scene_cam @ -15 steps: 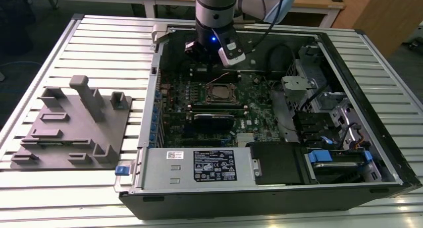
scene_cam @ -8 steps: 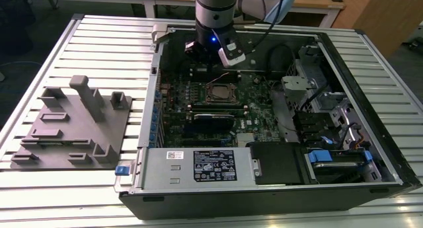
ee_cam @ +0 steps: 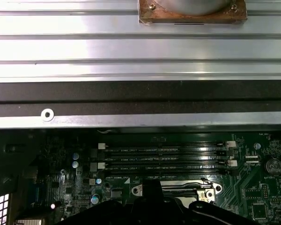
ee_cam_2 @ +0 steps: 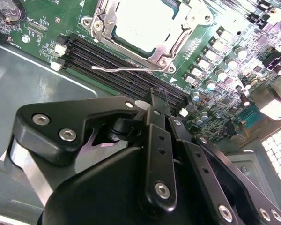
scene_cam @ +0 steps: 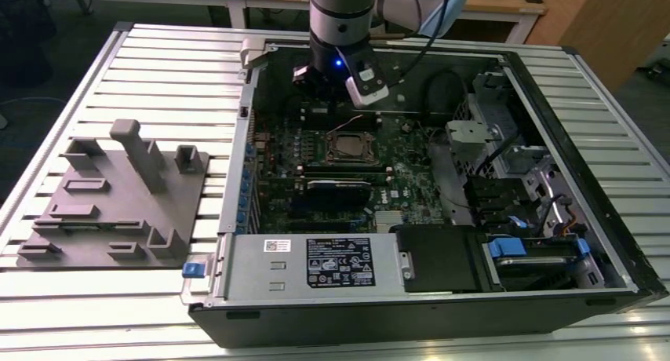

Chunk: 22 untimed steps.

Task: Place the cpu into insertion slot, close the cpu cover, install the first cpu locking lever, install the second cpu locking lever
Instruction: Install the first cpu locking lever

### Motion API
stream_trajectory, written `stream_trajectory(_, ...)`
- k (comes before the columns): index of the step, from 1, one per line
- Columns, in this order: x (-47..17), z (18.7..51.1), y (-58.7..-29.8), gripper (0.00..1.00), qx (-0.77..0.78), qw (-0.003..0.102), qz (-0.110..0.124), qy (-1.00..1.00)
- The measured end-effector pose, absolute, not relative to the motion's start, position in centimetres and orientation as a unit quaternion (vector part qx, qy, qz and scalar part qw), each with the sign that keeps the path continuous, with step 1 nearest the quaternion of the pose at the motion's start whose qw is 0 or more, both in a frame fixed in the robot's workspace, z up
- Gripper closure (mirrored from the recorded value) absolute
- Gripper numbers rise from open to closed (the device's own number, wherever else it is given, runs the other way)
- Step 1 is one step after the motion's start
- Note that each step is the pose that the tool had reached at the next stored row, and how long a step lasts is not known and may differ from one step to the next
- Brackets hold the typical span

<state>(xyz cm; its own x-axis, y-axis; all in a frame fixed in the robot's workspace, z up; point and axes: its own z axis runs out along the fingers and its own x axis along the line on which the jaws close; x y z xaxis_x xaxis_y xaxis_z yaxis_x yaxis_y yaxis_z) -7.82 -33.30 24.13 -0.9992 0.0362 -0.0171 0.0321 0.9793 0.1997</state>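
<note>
The cpu (ee_cam_2: 145, 21) lies silver top up in the insertion slot (scene_cam: 351, 146) on the green motherboard (scene_cam: 314, 169). The cpu cover (ee_cam_2: 177, 41) lies flat around it as a metal frame. A thin wire locking lever (ee_cam_2: 126, 69) stands raised from the socket's corner, angled out over the black memory slots (ee_cam_2: 112, 58). My gripper (ee_cam_2: 155, 96) hangs above those memory slots, a short way off the socket, shut with nothing between its fingers. In the exterior view the gripper (scene_cam: 314, 86) sits over the far part of the board, beyond the socket. The first wrist view has the fingertips (ee_cam: 152, 185) just in front of the socket's edge (ee_cam: 178, 188).
The open computer case (scene_cam: 544, 141) has tall metal walls around the board. A power supply (scene_cam: 314, 263) and drive bays (scene_cam: 523, 251) fill the near side. A grey fixture plate (scene_cam: 115, 196) with upright blocks lies on the slatted table at the exterior view's left.
</note>
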Motion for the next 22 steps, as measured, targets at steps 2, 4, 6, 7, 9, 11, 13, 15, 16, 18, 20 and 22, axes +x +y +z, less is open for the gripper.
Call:
stream_trajectory(2, -7.8, 24.1, -33.3, 0.89, 0.017, 0.010, 0.101, 0.995)
stream_trajectory(4, -7.8, 24.1, -33.4, 0.89, 0.018, 0.010, 0.102, 0.995)
stream_trajectory(6, -7.8, 24.1, -33.4, 0.89, 0.018, 0.010, 0.103, 0.994)
stream_trajectory(7, -7.8, 24.1, -33.4, 0.89, 0.018, 0.010, 0.103, 0.994)
stream_trajectory(9, -7.8, 24.1, -33.4, 0.89, 0.018, 0.010, 0.104, 0.994)
stream_trajectory(11, -7.8, 24.1, -33.5, 0.89, 0.018, 0.010, 0.105, 0.994)
stream_trajectory(13, -7.8, 24.1, -33.5, 0.89, 0.018, 0.010, 0.106, 0.994)
stream_trajectory(15, -7.8, 23.9, -34.3, 0.89, 0.022, 0.010, 0.133, 0.991)
stream_trajectory(16, -7.8, 23.9, -34.3, 0.89, 0.022, 0.010, 0.133, 0.991)
stream_trajectory(18, -7.8, 23.9, -34.4, 0.89, 0.023, 0.010, 0.134, 0.991)
stream_trajectory(20, -7.8, 23.9, -34.4, 0.89, 0.023, 0.010, 0.135, 0.991)
stream_trajectory(22, -7.8, 23.9, -34.4, 0.89, 0.023, 0.010, 0.136, 0.990)
